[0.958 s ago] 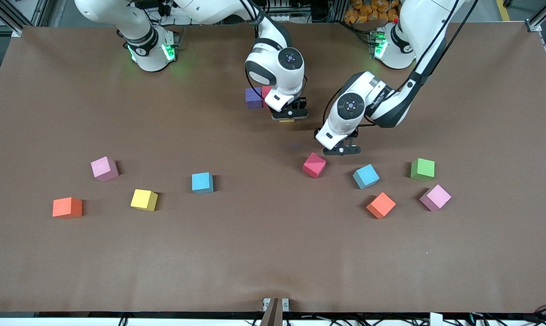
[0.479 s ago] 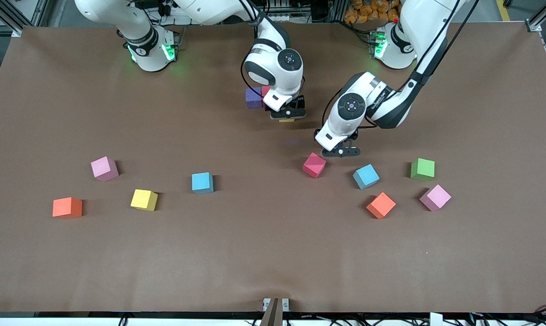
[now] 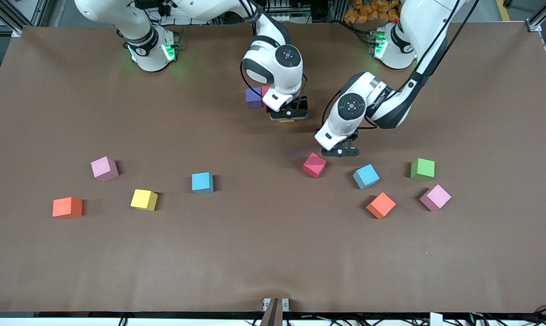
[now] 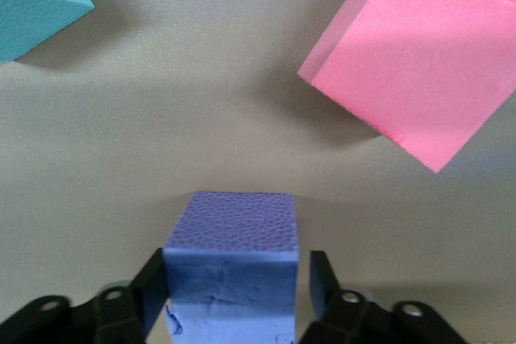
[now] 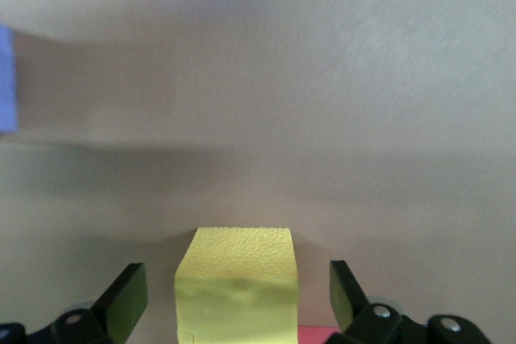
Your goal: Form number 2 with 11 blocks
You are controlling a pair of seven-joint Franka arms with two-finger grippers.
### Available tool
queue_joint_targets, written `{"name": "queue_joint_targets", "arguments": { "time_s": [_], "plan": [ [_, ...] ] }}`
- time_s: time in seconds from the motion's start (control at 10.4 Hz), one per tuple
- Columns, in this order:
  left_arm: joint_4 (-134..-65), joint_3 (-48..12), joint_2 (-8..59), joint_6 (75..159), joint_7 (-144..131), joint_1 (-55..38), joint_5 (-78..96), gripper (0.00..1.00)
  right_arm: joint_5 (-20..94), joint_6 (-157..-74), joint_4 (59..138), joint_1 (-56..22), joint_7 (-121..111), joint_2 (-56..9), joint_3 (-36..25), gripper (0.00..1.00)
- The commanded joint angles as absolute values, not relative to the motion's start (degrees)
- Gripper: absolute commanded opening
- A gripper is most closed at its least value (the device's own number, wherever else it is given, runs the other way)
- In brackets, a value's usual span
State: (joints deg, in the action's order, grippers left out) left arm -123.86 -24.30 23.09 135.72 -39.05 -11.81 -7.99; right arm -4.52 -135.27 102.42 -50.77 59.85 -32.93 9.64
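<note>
Right gripper [image 3: 288,115]: wide open, astride the yellow block [image 5: 235,279], holding nothing. That block lies farther from the front camera than the loose red block [image 3: 314,165].
Left gripper [image 3: 340,151]: just beside that red block, partly open around the purple block [image 4: 231,231], not yet clamped.
Handling: cubes probably light, matte and grippy. Pinch opposite flat faces, centred.

Nine blocks [image 3: 202,183] scattered (digit barely begun)
</note>
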Motion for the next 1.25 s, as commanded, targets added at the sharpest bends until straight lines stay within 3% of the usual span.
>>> {"name": "queue_joint_targets", "arguments": {
  "time_s": [0.0, 0.67, 1.15],
  "plan": [
    [-123.84, -24.35, 23.29, 135.53, -37.36, -11.43, -9.23, 0.71, -4.75, -133.51, 102.4, -49.23, 60.65, -30.24, 9.93, 1.0],
    [-122.08, -24.52, 23.38, 135.53, -39.1, -12.3, -8.7, 0.53, -4.75, -129.99, 101.34, -30.88, 41.87, -28.83, 9.67, 1.0],
    [-112.36, -25.93, 25.56, 129.31, -43.67, -16.51, -4.49, 0.53, -4.31, -129.99, 99.67, -18.48, 25.69, -31.9, 9.76, 1.0]
  ]
}}
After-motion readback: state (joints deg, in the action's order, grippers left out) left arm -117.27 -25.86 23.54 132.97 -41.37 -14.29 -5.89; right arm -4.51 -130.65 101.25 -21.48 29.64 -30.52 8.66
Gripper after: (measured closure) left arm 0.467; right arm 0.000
